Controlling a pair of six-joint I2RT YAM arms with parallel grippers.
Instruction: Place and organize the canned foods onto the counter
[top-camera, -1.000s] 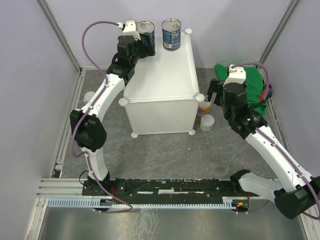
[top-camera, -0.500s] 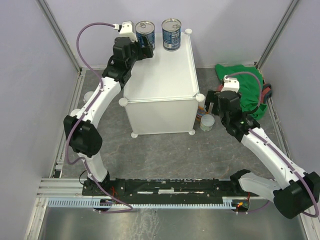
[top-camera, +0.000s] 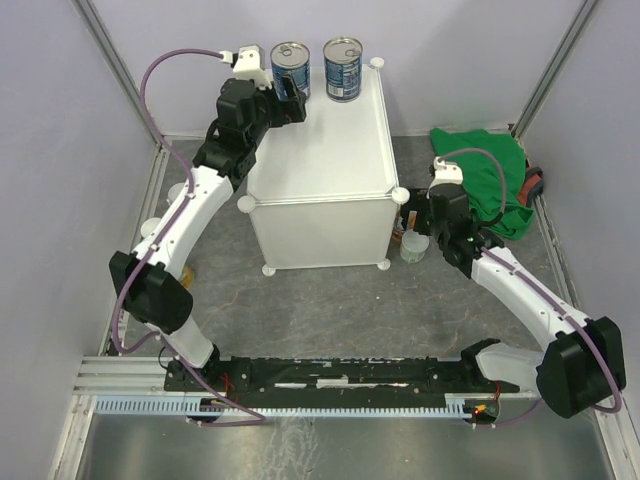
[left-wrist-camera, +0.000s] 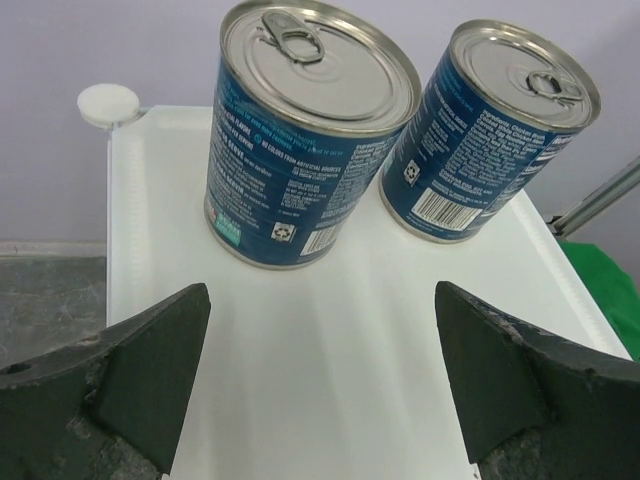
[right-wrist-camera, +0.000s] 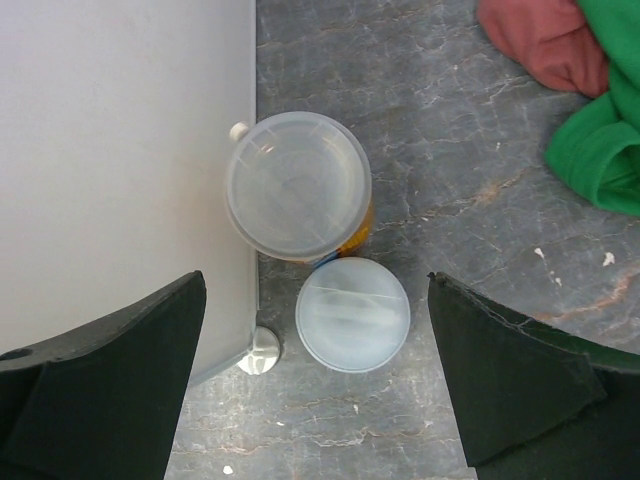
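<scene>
Standing on counter (top-camera: 320, 150): two blue cans, upright, at the far end of the white top, upper centre of the overhead frame.
left blue can (top-camera: 291, 68): silver pull-tab top, just beside its twin, with a narrow gap between them in the left wrist view.
right blue can (top-camera: 342, 68): same label, barcode facing the left wrist camera, near the counter's far right corner knob.
left gripper (top-camera: 288, 98): fingers spread wide with nothing between them. It hangs over the counter top just short of the left blue can, not touching it.
right gripper (top-camera: 420, 218): fingers spread wide, empty. It points down at the floor by the counter's near right corner, centre right of the overhead frame.
yellow-labelled can (right-wrist-camera: 298, 185): white lid, upright on the grey floor (top-camera: 330, 300), tight against the counter's side wall, centre of the right wrist frame.
small white-lidded can (right-wrist-camera: 352, 314): upright on the floor just beside the yellow-labelled can, by the counter's foot. Label hidden from above; can't tell if the two touch.
green cloth (top-camera: 495, 180): bunched on the floor right of the counter, apart from both floor cans.
red cloth (right-wrist-camera: 540, 40): upper right of the right wrist frame, against the green cloth.
</scene>
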